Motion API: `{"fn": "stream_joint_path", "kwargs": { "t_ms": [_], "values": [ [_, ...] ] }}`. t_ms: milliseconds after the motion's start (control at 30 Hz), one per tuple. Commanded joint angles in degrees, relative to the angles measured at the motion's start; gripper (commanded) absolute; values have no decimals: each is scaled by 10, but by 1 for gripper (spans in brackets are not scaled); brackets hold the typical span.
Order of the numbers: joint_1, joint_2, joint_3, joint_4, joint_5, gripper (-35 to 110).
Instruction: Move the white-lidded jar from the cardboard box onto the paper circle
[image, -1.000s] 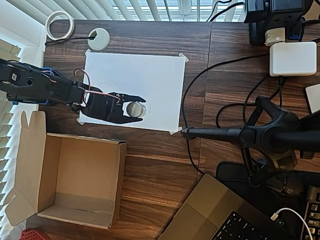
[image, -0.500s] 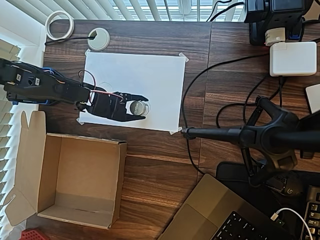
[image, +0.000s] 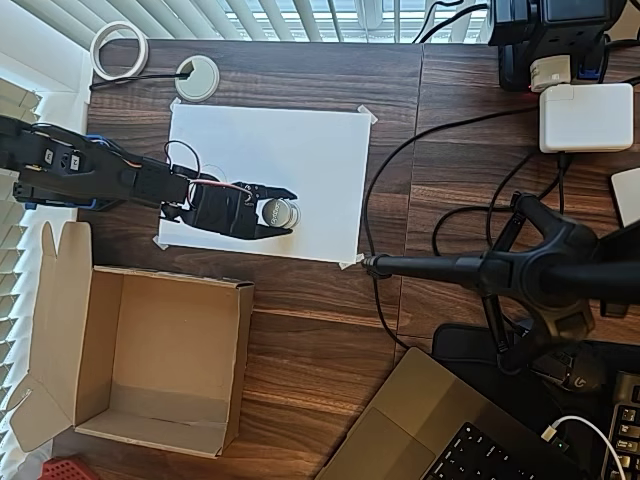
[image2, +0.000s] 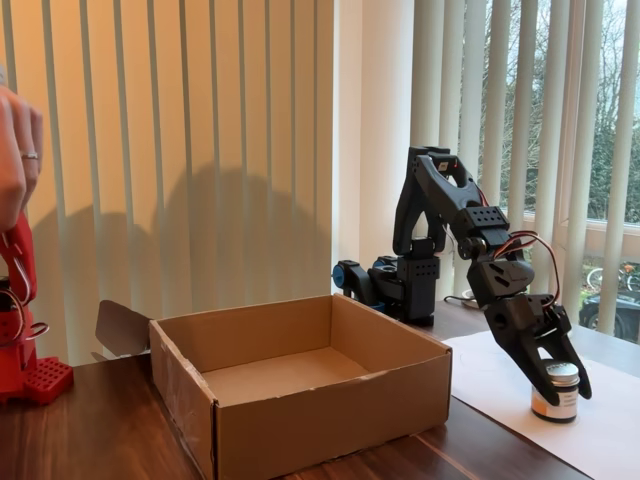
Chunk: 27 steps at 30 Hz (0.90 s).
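gripper (image: 281, 211) black, two fingers reaching right across the sheet in the overhead view; the fingers bracket the white-lidded jar (image: 275, 212), one above the lid and one below it. in the fixed view the gripper (image2: 562, 370) comes down over the jar (image2: 555, 391) from the upper left, fingertips below lid height on either side. jaws narrow, close about the jar; cannot tell whether the pads press on it or sit just off it.

largest to smallest:

wooden table (image: 320, 320), dark brown, planked grain.

cardboard box (image: 160, 362), plain brown corrugated, square, open top, flaps out on its left side in the overhead view; inside bare brown. it sits below the sheet in that view, well apart from the jar. in the fixed view the box (image2: 300, 385) stands in the foreground, left of the jar.

arm (image: 90, 175), black, wires looping at the wrist, running in from the left edge of the overhead view; in the fixed view the arm (image2: 455, 230) folds over and down.

white paper sheet (image: 300, 150), taped at the corners.

jar: short cylinder, upright, base on the sheet near its lower edge. flat round whitish-grey lid with tiny dark print, seen from above. from the side, pale lid, darker shiny band under it, light lower body.

paper circle: a faint thin outline shows just around the jar from above, too faint to place exactly.
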Motion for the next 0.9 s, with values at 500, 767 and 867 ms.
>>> {"fn": "stream_joint_path", "kwargs": {
  "t_ms": [500,767,867],
  "values": [
    [-1,16,-19,-26,0,2],
    [4,19,-9,-42,-29,24],
    [4,22,-5,-49,-30,30]
  ]
}}
